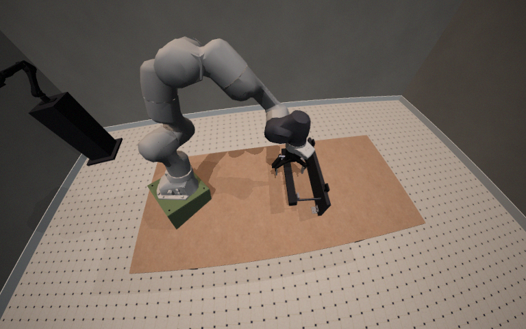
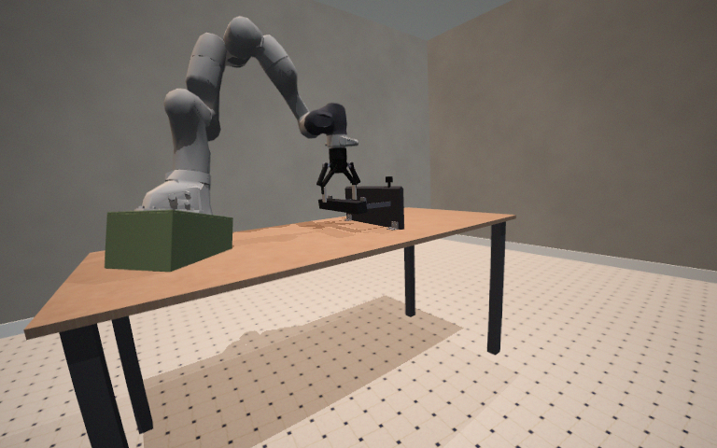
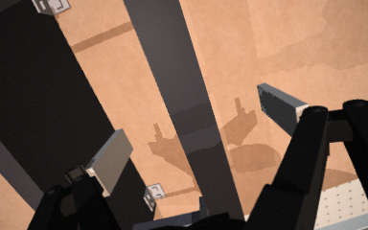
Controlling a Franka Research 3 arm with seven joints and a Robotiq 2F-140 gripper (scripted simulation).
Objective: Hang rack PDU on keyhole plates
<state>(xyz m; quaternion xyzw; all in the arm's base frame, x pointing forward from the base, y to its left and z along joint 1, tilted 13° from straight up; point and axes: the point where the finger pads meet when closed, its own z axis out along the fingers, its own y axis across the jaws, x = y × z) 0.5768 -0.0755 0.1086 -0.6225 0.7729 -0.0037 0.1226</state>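
Observation:
The rack PDU (image 1: 290, 182) is a long dark bar. It lies level above the table, parallel to the black mounting stand (image 1: 320, 182) and a short gap from its face. In the side view the PDU (image 2: 341, 204) is off the table top, beside the stand (image 2: 379, 208). A thin grey pin (image 1: 309, 199) joins the PDU's near end to the stand. The keyhole plates and buttons are hidden. My gripper (image 1: 288, 168) is open over the PDU's far end. In the wrist view its pads (image 3: 196, 134) stand wide apart on either side of the bar (image 3: 182, 105), not touching it.
The stand has small white foot brackets (image 3: 155, 194) on the wooden table (image 1: 271, 201). My green base block (image 1: 179, 197) sits at the table's left. A black camera box on an arm (image 1: 73, 127) stands off the table, far left.

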